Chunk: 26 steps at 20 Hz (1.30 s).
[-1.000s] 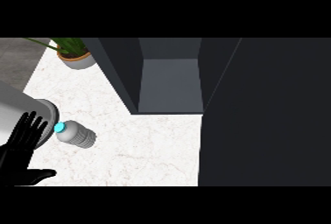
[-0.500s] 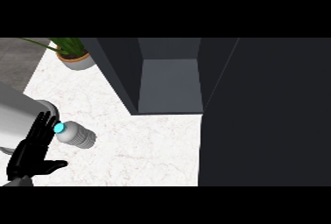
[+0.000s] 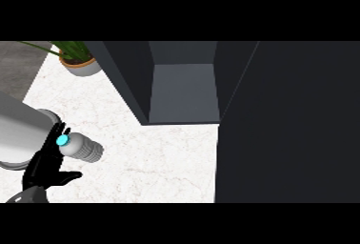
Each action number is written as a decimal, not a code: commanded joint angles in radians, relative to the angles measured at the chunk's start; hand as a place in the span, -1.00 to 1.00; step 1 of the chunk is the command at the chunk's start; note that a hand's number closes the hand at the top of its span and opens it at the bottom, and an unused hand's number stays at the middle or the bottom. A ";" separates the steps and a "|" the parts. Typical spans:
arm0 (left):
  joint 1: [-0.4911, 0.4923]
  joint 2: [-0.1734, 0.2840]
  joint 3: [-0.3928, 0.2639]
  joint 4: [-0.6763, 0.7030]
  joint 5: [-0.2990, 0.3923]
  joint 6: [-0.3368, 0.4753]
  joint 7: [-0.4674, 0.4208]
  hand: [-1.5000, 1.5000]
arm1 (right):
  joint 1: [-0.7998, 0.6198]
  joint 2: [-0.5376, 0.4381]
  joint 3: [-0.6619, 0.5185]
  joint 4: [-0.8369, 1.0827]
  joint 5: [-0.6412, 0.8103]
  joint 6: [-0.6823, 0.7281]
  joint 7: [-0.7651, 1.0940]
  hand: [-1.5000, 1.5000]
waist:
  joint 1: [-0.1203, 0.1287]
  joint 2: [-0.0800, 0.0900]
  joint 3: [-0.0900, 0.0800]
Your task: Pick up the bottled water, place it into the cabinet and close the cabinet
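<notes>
A black hand (image 3: 44,167) is seen at the lower left of the head view, its grey forearm entering from the bottom edge. By its place at the view's left it is taken as the robot's left hand. Its fingers (image 3: 57,134) are held nearly straight and spread, pointing up the view, and the thumb (image 3: 67,177) is stuck out to the right — nothing is gripped by them.

The bottled water (image 3: 82,147) stands upright on the white marbled counter (image 3: 162,162), just to the right of the fingertips. Its cyan cap (image 3: 63,140) lies right against the upper fingers, and whether they touch it cannot be told. The ribbed body is seen away from the fingers, down and to the right, above the thumb and apart from it.

Well beyond the fingertips, up and to the right, the dark cabinet (image 3: 134,81) is shown open, a grey inner shelf (image 3: 184,93) visible inside. Its door (image 3: 288,124) is swung out and fills the right of the view, far from the fingers. A potted plant (image 3: 79,61) is set on the counter well above the fingertips, at the upper left.

The right hand is not shown.
</notes>
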 commanded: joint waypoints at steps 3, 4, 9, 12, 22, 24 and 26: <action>-0.097 0.012 -0.001 0.215 -0.034 -0.010 -0.115 -1.00 | -0.032 0.009 0.010 0.056 0.020 0.015 -0.029 -1.00 | -0.003 0.004 -0.004; -0.063 0.030 -0.009 0.226 -0.044 -0.044 -0.151 -1.00 | -0.060 -0.002 -0.036 0.000 -0.043 -0.020 0.043 -1.00 | 0.000 0.004 -0.004; -0.137 0.033 0.007 0.283 -0.031 -0.044 -0.134 -1.00 | -0.047 0.031 0.057 0.038 0.058 -0.018 0.005 -1.00 | -0.012 0.009 -0.006; -0.116 -0.004 0.001 0.273 -0.016 -0.093 -0.132 -1.00 | -0.092 0.044 0.038 0.037 0.043 -0.056 0.040 -1.00 | 0.002 0.004 -0.004; -0.167 -0.022 0.017 0.308 0.018 -0.167 -0.070 -1.00 | -0.085 0.024 0.018 0.080 0.009 -0.016 0.001 -1.00 | -0.007 0.007 -0.005; -0.196 -0.026 0.018 0.303 0.028 -0.175 -0.030 -1.00 | 0.002 0.025 0.076 0.030 0.055 -0.012 -0.016 -1.00 | -0.015 0.004 -0.005; -0.195 -0.042 0.016 0.300 0.026 -0.180 -0.051 -1.00 | -0.006 0.043 0.092 0.034 0.070 -0.030 -0.015 -1.00 | -0.019 0.007 -0.006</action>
